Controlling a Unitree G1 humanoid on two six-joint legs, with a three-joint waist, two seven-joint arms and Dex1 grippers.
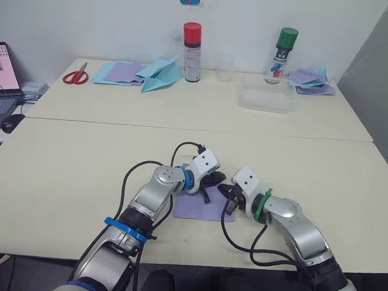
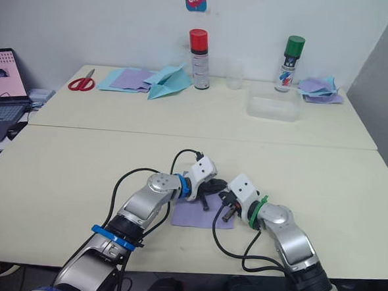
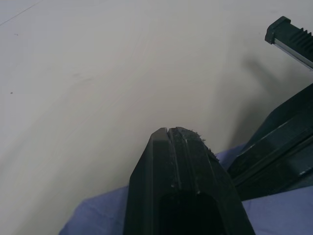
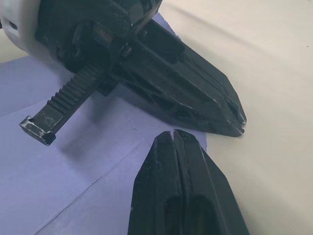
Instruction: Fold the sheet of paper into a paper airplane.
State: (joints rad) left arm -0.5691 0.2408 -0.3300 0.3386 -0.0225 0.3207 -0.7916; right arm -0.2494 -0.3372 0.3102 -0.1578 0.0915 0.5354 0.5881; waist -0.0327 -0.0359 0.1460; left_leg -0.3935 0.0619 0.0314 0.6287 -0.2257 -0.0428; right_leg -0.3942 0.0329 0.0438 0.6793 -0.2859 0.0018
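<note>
Cream surface [image 1: 80,171], lavender sheet of paper [image 1: 197,208] beneath both tools, left tool [image 4: 237,120] and right tool [image 4: 173,134] pressed together, liable to skid and crease crookedly.

2 cream tables [image 1: 81,158] butt together under a plain white wall [image 1: 90,14]; at 3 o'clock, a grey partition [image 1: 383,65].

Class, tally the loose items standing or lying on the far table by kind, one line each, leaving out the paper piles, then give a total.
Spray cans: 2, red-capped and green-capped
Scissors: 1
Clear cups: 1
Clear plastic trays: 1
Light blue paper airplanes: 1
Total: 6
</note>
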